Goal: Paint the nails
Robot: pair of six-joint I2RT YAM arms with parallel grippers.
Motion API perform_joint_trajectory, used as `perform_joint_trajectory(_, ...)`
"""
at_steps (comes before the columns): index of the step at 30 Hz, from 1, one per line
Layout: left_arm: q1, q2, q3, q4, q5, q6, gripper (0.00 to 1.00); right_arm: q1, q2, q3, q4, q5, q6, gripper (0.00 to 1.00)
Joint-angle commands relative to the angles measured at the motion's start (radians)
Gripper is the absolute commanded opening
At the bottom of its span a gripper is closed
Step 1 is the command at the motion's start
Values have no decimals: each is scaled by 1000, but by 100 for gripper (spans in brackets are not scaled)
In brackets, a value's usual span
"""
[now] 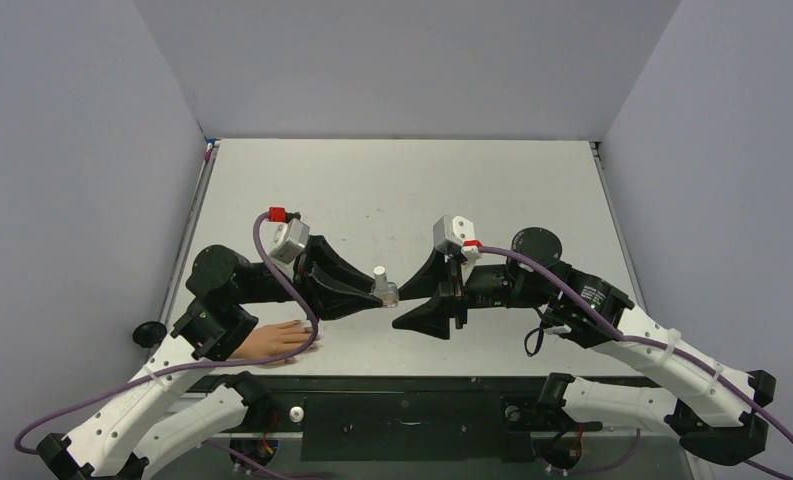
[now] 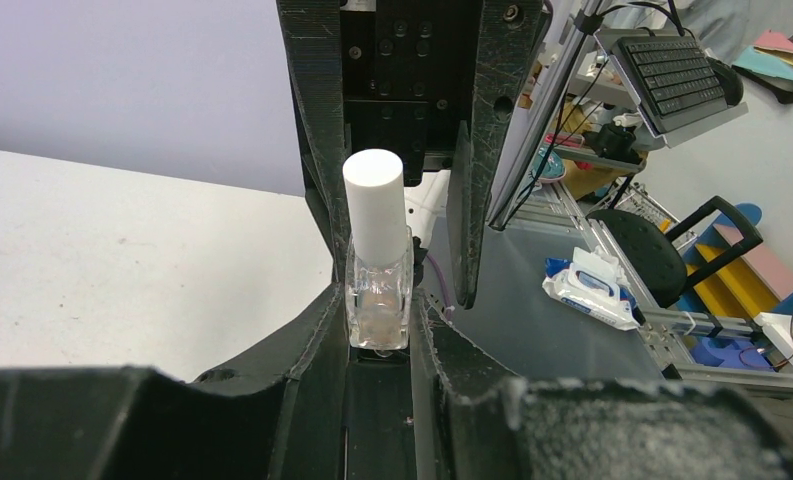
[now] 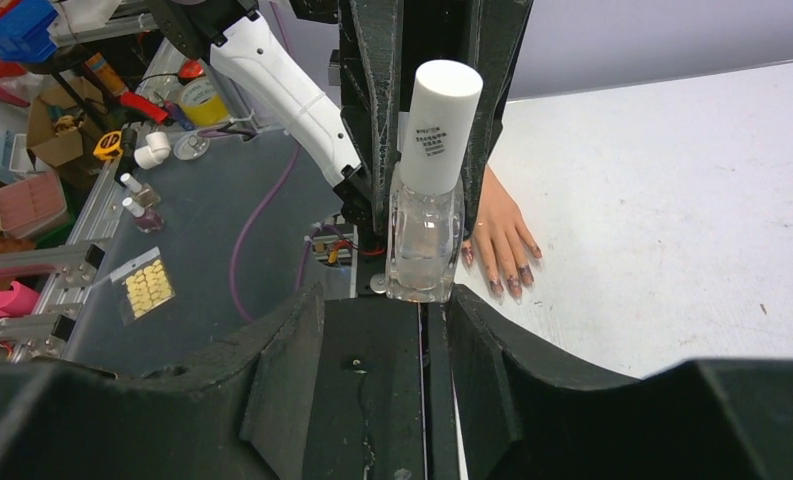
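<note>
Black right end effector (image 3: 387, 296) first: I see its jaws spread either side of the white cylindrical cap (image 3: 444, 120), not gripping it as far as I can tell.
— And your left?
— My left end effector (image 2: 377, 335) is pinching the small clear glass bottle (image 2: 379, 300) by its body, upright over the pale grey counter (image 1: 392, 190).
— What worries you?
— If the right closes off-centre, it could lever the bottle out of that pinch. If the cap is tight, twisting may spin the glass between the pads and spill polish.
— Where are the nails?
— The dark purplish-brown nails (image 3: 512, 280) are on the small peach-coloured fake hand (image 3: 500, 235). It lies flat on the counter near my left arm's base, well apart from the bottle. A loaded brush carried that far might drip, and the nails look tiny against the jaws, so I judge a smear likely.
</note>
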Motion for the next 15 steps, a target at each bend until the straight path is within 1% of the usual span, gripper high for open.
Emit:
perform_joint_trajectory(1, -3, -11, 23, 54, 8, 2, 0, -5, 8, 50, 62, -26, -23, 43)
perform_joint_trajectory(11, -3, -19, 9, 69, 1, 6, 0, -10, 37, 76, 95, 9, -26, 37)
perform_joint_trajectory(15, -4, -24, 5, 72, -4, 6, 0, -10, 45, 82, 114, 6, -15, 33)
